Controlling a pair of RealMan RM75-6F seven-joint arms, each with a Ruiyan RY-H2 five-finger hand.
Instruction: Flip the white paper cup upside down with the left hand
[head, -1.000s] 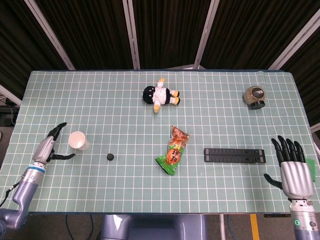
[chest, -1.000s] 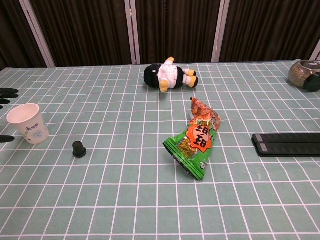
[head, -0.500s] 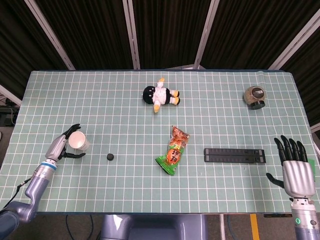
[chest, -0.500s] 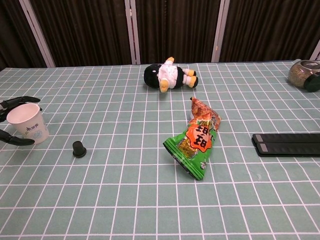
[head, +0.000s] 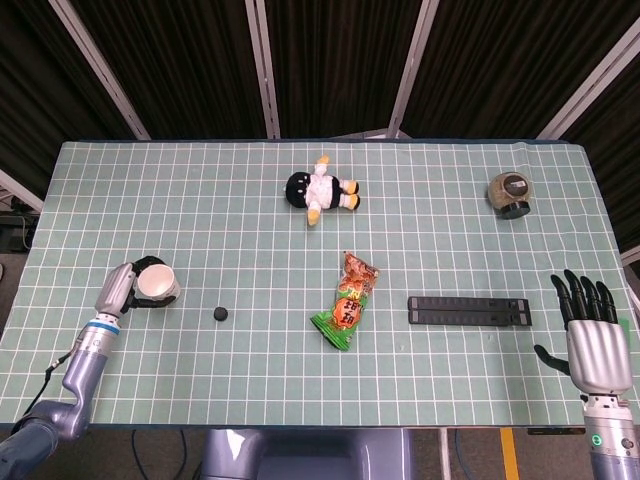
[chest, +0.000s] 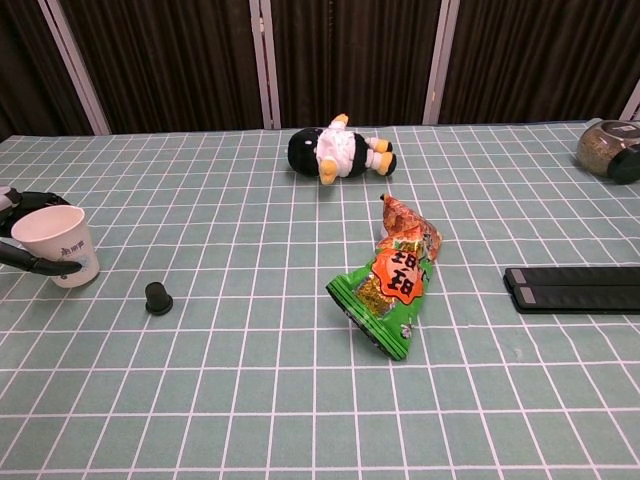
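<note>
Fingers (chest: 40, 266) of your left hand (head: 122, 290), apart a second ago, now wrap the white paper cup (chest: 58, 245), upright at the bench's (head: 420, 400) left edge: grasp made, flip pending. Black cap (head: 220, 313) nearby; right hand (head: 592, 345) spread, idle.

This is a robot test lab, not a home. A table (head: 120, 170) covered by a green cutting mat printed with a white grid stands before black curtains (head: 330, 60) hung between slanted metal frame bars (head: 265, 65), with unrelated props scattered across it.
</note>
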